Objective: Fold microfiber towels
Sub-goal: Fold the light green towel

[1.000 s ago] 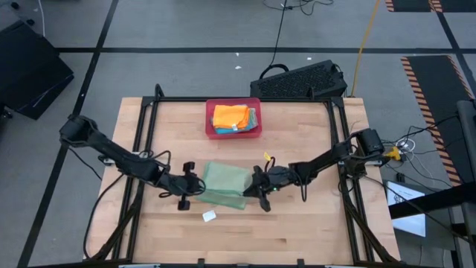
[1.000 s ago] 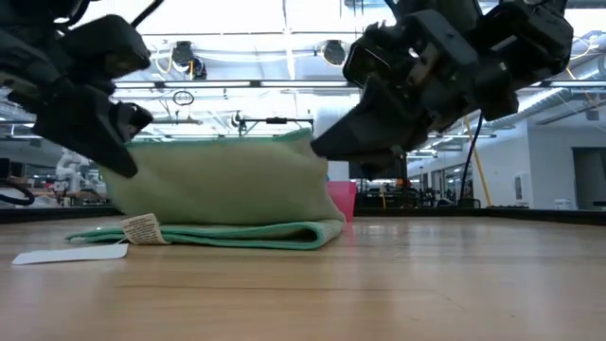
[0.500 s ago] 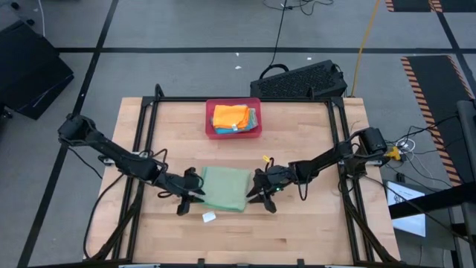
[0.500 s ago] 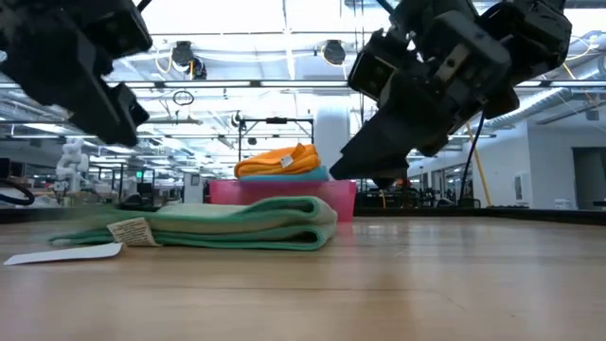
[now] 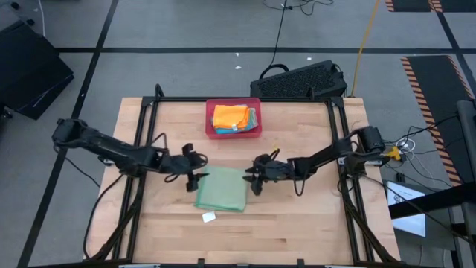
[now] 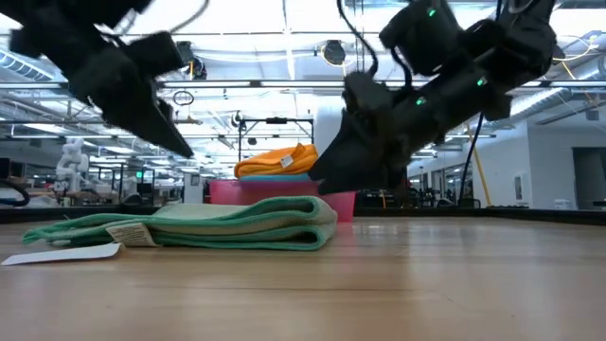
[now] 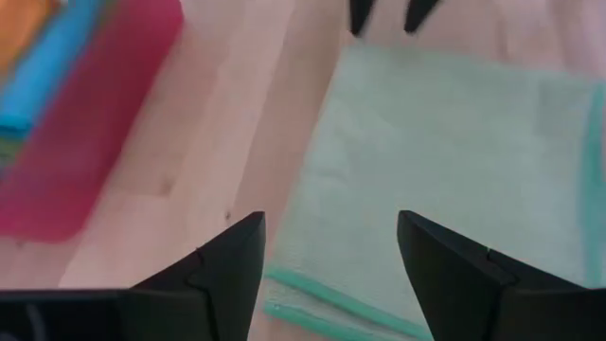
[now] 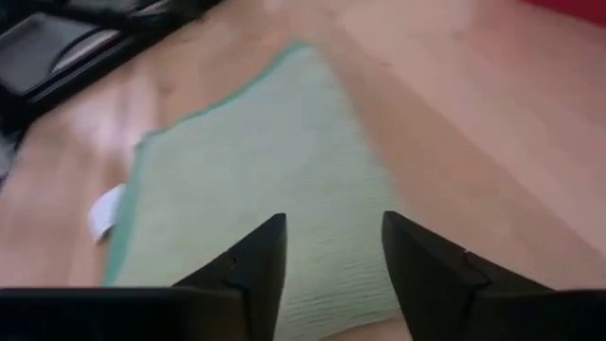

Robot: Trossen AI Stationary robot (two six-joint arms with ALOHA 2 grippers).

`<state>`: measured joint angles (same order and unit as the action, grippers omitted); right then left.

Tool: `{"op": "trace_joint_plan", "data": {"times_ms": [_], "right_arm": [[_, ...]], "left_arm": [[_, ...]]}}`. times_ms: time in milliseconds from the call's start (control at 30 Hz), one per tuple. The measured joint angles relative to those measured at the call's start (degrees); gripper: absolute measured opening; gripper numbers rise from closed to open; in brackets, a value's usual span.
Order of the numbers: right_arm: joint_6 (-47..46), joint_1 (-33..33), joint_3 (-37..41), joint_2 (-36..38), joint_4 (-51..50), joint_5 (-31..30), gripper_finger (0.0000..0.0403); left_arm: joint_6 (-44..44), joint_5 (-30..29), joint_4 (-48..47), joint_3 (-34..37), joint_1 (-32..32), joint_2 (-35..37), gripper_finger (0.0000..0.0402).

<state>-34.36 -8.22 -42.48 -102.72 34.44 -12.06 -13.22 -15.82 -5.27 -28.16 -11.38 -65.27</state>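
Both grippers let go of the green towel (image 5: 222, 189) and pulled back toward the tray side; one second back they held its raised edge, now it lies flat, folded. Left gripper (image 5: 195, 177) sits just off the towel's far-left corner, fingers (image 7: 220, 267) spread, empty. Right gripper (image 5: 252, 176) sits just off the far-right corner, fingers (image 8: 254, 258) apart, empty. Towel is at table (image 5: 297, 231) centre, near the front, nearly square, slightly skewed. Low view shows stacked layers with the rounded fold on its right end. White tag (image 5: 209, 217) lies on the wood just in front of it. Red tray (image 5: 210, 119) at the back holds orange (image 5: 230, 115) and blue cloths.
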Motion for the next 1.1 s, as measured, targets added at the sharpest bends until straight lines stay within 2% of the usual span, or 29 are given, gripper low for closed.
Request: {"op": "trace_joint_plan", "data": {"times_ms": [267,467,667,767,933,1100], "right_arm": [[-5.9,1.4,-0.2,-4.0,1.4,0.1,0.0235],[-7.8,1.9,-1.0,-7.0,2.6,1.1,0.0226],[-6.1,2.4,-2.0,-6.7,1.9,3.4,0.0212],[-4.9,2.9,-2.0,-5.0,-0.1,3.3,0.0219],[-3.0,3.8,-2.0,-4.0,-2.4,3.8,0.0229],[-2.6,4.8,-2.0,-5.7,-1.9,7.7,0.0228]], "left_arm": [[3.6,6.2,2.6,0.0,7.7,-9.1,0.0249],[6.8,11.6,8.4,0.0,11.1,-12.0,0.0277],[8.5,18.0,6.0,0.0,14.4,-12.1,0.0285],[8.6,19.3,3.8,0.0,16.0,-12.1,0.027],[8.8,26.3,3.4,0.0,17.4,-13.6,0.0219],[10.0,27.4,5.4,0.0,17.4,-18.2,0.016]]}}
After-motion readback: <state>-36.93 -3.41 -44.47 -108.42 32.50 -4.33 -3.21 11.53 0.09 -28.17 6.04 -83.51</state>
